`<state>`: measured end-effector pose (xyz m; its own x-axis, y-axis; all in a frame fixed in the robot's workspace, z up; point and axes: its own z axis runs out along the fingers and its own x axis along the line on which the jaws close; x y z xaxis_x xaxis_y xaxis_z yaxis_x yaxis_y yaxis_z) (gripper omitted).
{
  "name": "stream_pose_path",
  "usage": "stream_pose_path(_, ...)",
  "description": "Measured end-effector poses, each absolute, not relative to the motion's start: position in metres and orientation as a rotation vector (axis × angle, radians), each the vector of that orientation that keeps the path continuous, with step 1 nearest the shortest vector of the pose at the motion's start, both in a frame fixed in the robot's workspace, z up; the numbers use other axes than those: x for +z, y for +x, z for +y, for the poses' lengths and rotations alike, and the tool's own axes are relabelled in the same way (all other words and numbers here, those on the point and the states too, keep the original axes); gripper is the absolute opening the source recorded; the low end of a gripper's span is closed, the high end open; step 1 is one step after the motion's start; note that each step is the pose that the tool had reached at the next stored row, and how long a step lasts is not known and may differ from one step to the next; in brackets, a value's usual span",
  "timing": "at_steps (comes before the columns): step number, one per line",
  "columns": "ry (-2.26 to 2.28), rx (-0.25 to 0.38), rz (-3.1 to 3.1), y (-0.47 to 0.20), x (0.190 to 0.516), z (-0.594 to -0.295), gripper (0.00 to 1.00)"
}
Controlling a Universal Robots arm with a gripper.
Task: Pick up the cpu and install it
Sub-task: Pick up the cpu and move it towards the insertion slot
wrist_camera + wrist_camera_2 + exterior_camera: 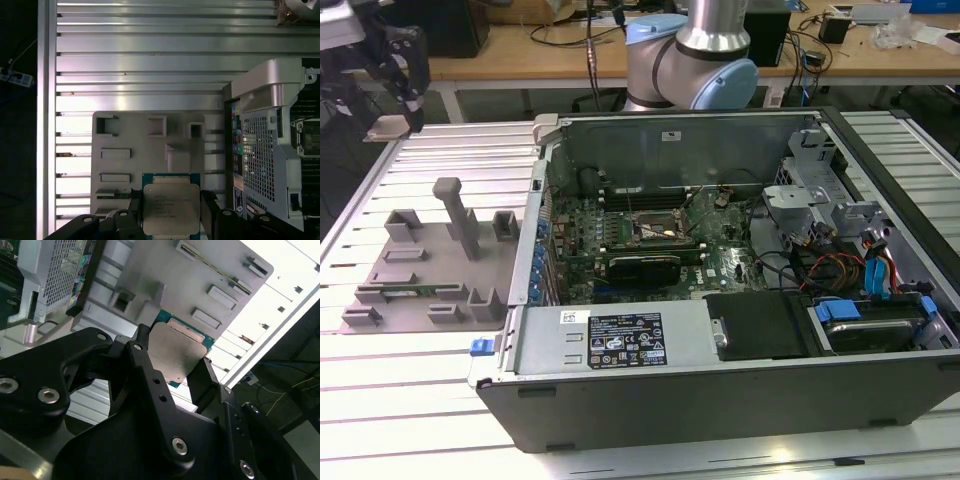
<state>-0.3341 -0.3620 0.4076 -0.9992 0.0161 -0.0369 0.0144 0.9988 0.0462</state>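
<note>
We see the gripper (171, 216) closed down to the width of the cpu (171, 209), with a black finger (134, 216) pressed against each of two opposite edges of it. The other two edges are free. The cpu lies flat between the fingers, and its silvery plate, with a thin green rim around it, faces both wrist cameras. Under the gripper lies the grey fixture tray (130, 130). The cpu hangs apart from it and does not touch its raised blocks. Beyond the fingertips the ribbed metal table (140, 45) runs wide and open. On the side of one finger stands the open computer case (260, 100), its pale wall edge just beside the tray's edge. In the exterior view the socket (655, 228) on the green motherboard (720, 262) sits low inside the case, well apart from the gripper, with walls around it and the top open.
</note>
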Motion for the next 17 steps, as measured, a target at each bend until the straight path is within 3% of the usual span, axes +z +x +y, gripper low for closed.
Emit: stream_pose_path(17, 0.024, 0.071, 3.103, -0.274, 0.408, -0.363, 0.55)
